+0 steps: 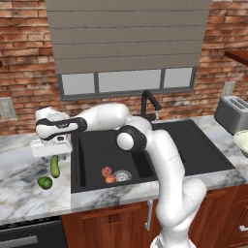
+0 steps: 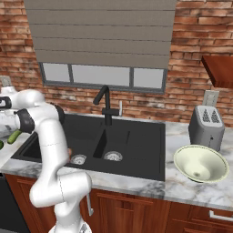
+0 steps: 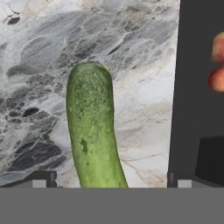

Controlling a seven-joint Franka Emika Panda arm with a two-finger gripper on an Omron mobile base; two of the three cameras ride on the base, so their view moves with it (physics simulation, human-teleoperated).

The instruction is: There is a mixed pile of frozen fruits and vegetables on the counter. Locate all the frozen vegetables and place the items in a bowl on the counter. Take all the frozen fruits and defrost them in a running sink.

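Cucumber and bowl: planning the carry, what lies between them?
The black sink, with two peaches near its left drain. In the right base view, bare counter separates the sink from the bowl. The cucumber lies left of the sink.

Illumination is even and diffuse in all three views, with no single source evident and no hard cast shadows. The counter [image 1: 24, 169] renders bright, its grey veining legible. The sink [image 1: 145, 150] reads flat matte black with no glare; only the drains show pale highlights. The hand view is soft: the cucumber [image 3: 92, 131] is slightly blurred, and the fruits [image 3: 217, 65] at 3 o'clock are smeared. No edge distortion noted.
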